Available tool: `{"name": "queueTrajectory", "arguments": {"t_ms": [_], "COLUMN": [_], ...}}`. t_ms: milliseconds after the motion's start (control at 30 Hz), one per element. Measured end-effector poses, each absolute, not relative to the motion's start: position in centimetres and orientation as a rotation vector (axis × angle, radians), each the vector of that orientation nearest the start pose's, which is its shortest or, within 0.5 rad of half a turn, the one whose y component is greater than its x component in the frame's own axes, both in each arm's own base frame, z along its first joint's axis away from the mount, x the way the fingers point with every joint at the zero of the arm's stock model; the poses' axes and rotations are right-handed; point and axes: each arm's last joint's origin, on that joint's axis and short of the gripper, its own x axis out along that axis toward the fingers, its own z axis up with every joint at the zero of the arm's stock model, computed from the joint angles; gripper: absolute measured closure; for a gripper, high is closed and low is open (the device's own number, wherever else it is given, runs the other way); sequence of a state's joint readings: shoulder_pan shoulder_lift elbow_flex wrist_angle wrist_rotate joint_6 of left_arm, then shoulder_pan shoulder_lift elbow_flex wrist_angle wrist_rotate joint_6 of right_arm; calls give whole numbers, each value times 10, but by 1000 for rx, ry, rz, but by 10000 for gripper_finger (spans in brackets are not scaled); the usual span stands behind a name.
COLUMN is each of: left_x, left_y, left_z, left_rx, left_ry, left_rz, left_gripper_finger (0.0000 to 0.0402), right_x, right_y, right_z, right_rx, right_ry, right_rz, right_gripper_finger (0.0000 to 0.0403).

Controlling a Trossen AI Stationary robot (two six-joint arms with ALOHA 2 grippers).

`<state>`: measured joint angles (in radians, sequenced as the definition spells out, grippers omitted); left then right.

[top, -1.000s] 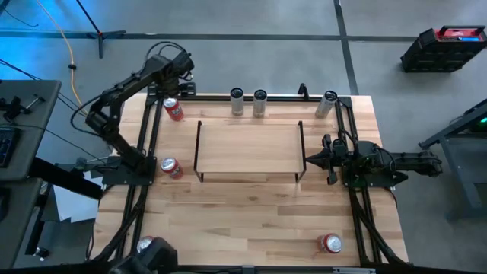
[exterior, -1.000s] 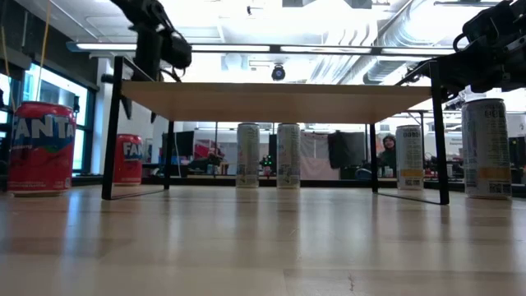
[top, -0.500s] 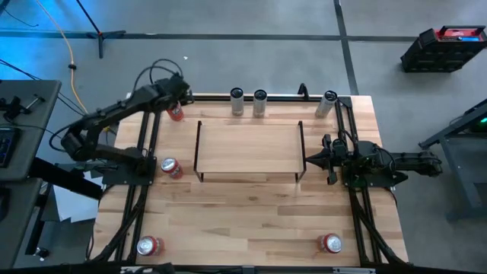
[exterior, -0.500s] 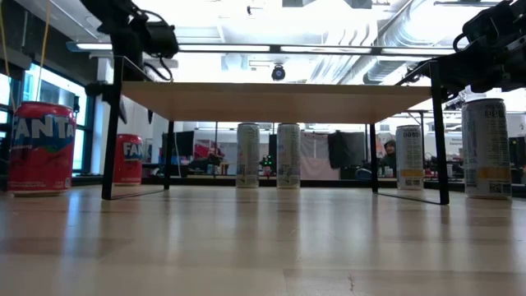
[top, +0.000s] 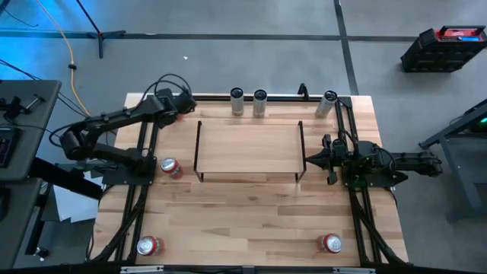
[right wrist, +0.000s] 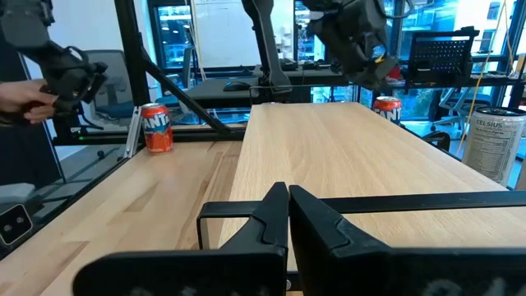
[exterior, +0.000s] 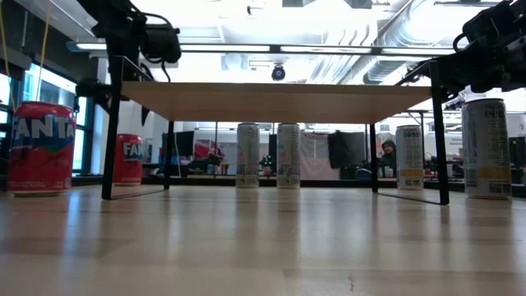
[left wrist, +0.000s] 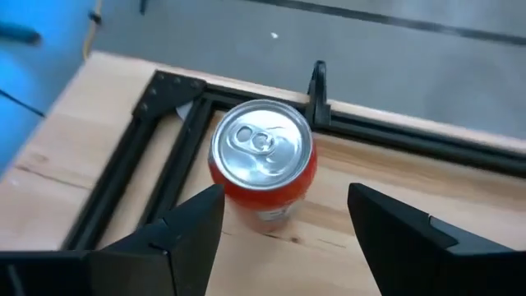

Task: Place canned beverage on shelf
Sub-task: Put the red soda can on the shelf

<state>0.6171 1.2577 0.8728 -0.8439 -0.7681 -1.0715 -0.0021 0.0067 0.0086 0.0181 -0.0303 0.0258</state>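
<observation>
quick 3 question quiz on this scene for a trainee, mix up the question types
1. True or false: a can already stands on the shelf.
2. Which gripper has open fingers: A left, B right?
3. Fill in: the left gripper hovers over a ____ can.

Key:
1. False, the board is bare.
2. A; the right gripper is shut, parked by the shelf's end rail.
3. Red; the can stands upright on the table, not yet gripped.
</observation>
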Motion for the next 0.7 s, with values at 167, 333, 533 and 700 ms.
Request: {"name": "queueTrajectory", "arguments": {"t_ms": [167,333,533,700], "left_x": [162,161,157,158], "left_y": [142,144,148,152], "left_z": [228,229,227,228], "left_rx": [-590,-644,-703,-745], "left_ry": [595,529,566,535], "left_rz": [1760,1799,1775,1761], "left_gripper_finger": [149,149,125,92], "right_x": [98,98,98,98], "right_y": [1,1,1,1], "right_z": [168,168,168,168], "right_rx": [26,26,26,26], "right_ry": [-19,-19,-19,-19], "right_rz": [29,28,28,29], "right_gripper_finger": [402,402,402,402]}}
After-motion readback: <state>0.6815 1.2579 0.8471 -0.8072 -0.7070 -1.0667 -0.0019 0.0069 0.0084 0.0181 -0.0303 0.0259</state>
